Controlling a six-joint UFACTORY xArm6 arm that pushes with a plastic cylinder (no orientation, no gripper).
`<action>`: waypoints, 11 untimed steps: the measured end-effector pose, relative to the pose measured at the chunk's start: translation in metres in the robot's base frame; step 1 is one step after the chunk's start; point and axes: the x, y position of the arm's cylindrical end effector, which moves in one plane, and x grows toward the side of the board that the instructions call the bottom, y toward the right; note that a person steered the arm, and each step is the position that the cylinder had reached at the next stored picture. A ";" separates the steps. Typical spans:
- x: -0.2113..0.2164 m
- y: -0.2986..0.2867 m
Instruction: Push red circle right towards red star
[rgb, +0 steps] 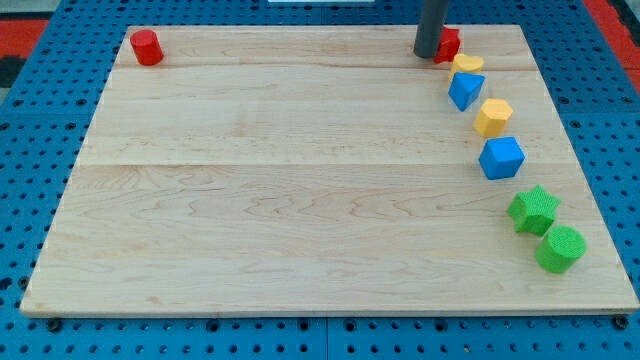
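The red circle (147, 47), a short red cylinder, stands near the board's top left corner. The red star (448, 45) sits at the top right, partly hidden behind my rod. My tip (427, 54) rests on the board just left of the red star, touching or almost touching it, and far to the right of the red circle.
Down the board's right side runs a curved line of blocks: yellow heart (467, 64), blue triangle-like block (464, 90), yellow hexagon (492, 117), blue cube (501, 158), green star (533, 209), green circle (560, 248). The wooden board (300, 200) lies on a blue pegboard.
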 end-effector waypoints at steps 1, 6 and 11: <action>0.006 0.013; 0.044 -0.447; -0.040 -0.287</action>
